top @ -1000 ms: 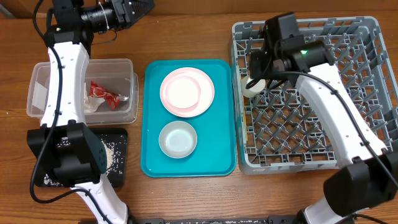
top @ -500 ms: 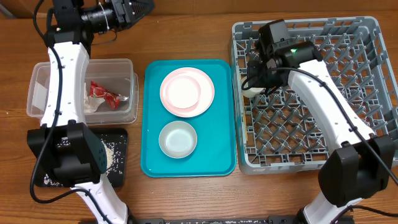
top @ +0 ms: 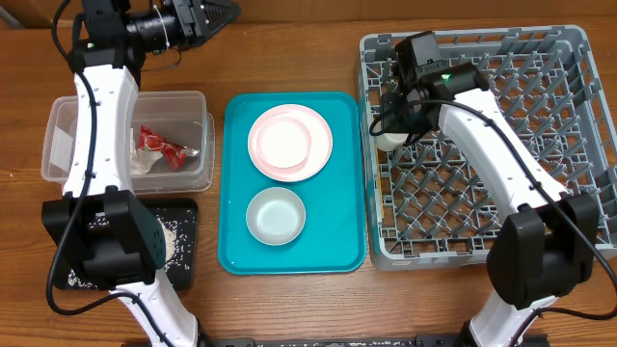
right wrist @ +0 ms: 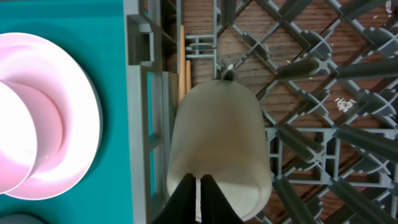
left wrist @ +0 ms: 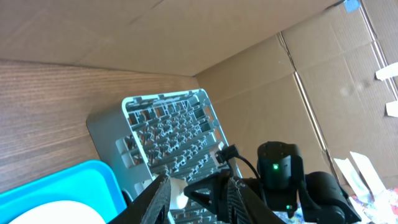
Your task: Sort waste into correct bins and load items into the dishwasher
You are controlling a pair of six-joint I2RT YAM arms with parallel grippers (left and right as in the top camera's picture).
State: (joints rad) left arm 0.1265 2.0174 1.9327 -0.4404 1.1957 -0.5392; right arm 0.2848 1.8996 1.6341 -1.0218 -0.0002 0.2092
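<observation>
The small white cup [right wrist: 217, 137] sits tilted inside the left edge of the grey dishwasher rack [right wrist: 311, 93], and my right gripper [right wrist: 199, 177] is shut against its outside. From overhead, the cup [top: 388, 141] sits just inside the rack's left wall [top: 378, 207] under the right gripper [top: 397, 121]. The large pink plate [top: 316, 159], the smaller pink dish [top: 280, 141] on it and the grey bowl [top: 276, 214] lie on the teal tray [top: 337, 246]. My left gripper [top: 224, 10] hovers high at the back, open and holding nothing.
The clear tub [top: 67, 120] at the left holds the red wrapper [top: 159, 146] and the white napkin [top: 143, 166]. The black tray [top: 185, 275] with rice-like grains [top: 166, 241] lies in front of it, partly under the left arm. Cardboard stands behind the table.
My right wrist has moved down by the rack's left wall, its jaws shut against the cup. The left arm has stayed put.
</observation>
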